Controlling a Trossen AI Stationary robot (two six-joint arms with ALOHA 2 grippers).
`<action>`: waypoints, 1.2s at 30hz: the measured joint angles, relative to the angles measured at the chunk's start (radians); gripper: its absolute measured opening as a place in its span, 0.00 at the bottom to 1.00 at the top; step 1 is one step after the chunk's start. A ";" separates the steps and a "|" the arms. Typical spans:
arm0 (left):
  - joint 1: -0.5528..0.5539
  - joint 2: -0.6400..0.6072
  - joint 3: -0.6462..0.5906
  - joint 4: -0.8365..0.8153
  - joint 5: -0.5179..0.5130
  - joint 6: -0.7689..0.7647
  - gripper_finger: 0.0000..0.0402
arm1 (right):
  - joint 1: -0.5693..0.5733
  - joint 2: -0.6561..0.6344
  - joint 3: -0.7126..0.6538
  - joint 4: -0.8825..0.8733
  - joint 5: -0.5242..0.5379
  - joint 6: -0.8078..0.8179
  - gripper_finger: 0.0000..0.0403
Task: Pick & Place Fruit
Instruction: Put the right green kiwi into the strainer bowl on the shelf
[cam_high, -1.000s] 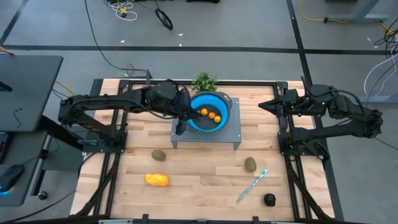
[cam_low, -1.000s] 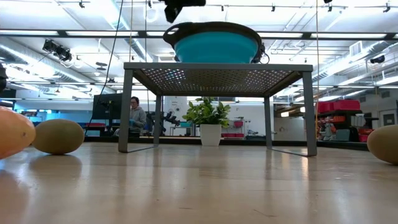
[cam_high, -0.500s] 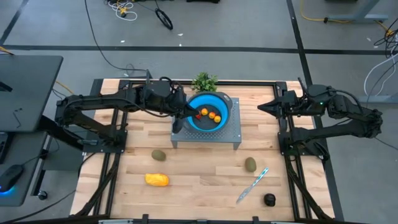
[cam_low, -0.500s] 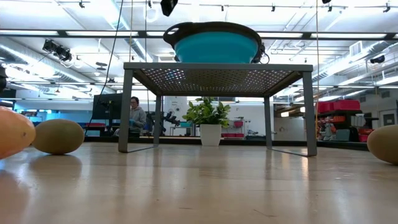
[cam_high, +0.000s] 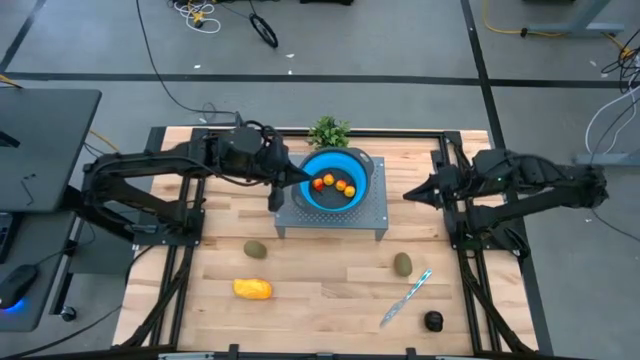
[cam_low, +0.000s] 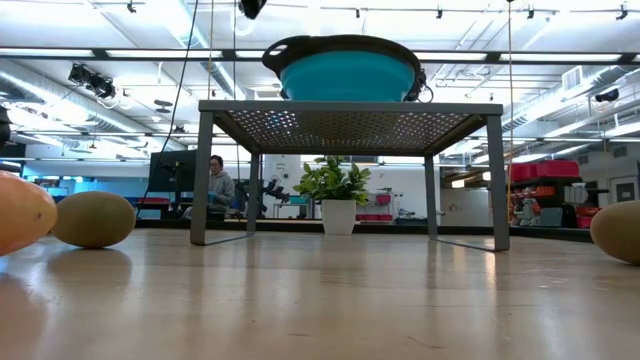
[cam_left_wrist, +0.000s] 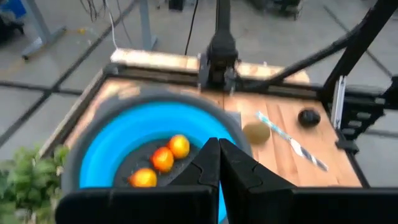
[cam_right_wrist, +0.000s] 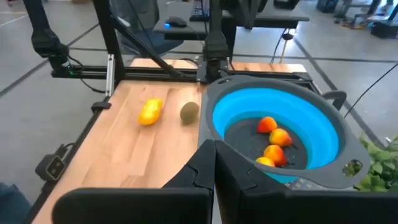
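Note:
A blue bowl (cam_high: 335, 178) stands on a grey perforated stand (cam_high: 352, 215) and holds small round orange fruits (cam_left_wrist: 163, 158). On the table lie two olive-brown ovals (cam_high: 256, 249) (cam_high: 402, 264), a yellow-orange oblong fruit (cam_high: 252, 289) and a near-black round one (cam_high: 433, 321). My left gripper (cam_high: 298, 181) hangs shut and holding nothing, above the bowl's left rim. My right gripper (cam_high: 407, 194) is shut too, in the air to the right of the stand, pointing at the bowl (cam_right_wrist: 280, 130).
A silver knife with a light-blue handle (cam_high: 405, 297) lies between the right oval and the black fruit. A green plant sprig (cam_high: 328, 131) stands behind the bowl. A black frame borders the table. Bare wood lies in front of the stand.
My left gripper has drawn back from over the bowl toward the table's left edge and risen, staying shut. My right gripper has swung out toward the stand and the table's near edge, also shut. The fruit on the table has not moved.

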 joint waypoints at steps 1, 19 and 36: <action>0.000 -0.002 0.002 0.013 -0.001 0.001 0.01 | 0.011 0.000 0.000 0.000 0.016 0.000 0.02; 0.002 -0.036 0.001 0.003 -0.024 -0.006 0.01 | 0.263 0.113 0.000 0.032 0.043 0.107 0.02; 0.002 -0.036 0.001 0.004 -0.024 -0.006 0.01 | 0.451 0.229 0.000 -0.019 0.040 0.112 0.02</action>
